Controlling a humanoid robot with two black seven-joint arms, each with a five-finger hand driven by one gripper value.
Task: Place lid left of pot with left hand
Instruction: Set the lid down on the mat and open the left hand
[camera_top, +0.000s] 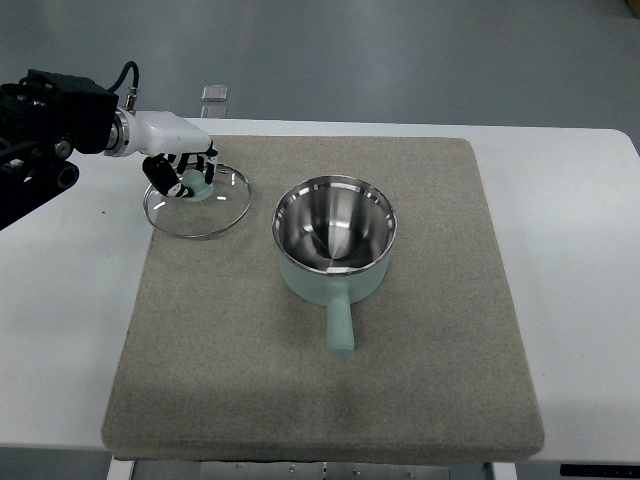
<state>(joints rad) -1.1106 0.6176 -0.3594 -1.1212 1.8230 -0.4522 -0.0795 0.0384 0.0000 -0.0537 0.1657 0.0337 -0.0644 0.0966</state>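
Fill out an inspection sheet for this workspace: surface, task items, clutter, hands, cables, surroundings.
Surface: grey felt mat on a white table.
Job's things: glass lid lies on the mat left of the pot, apart from it; pot open, its handle towards the camera.
Clutter: small clear object at the table's far edge.
Hands: left hand grips the lid's knob; right not in view.
Cables: black cable on the left arm.
Surroundings: grey floor.

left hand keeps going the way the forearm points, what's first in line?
The left hand points right and slightly toward the camera, fingers on the lid's knob. Past the lid, the pot rim looks next, though height is hard to judge from above.
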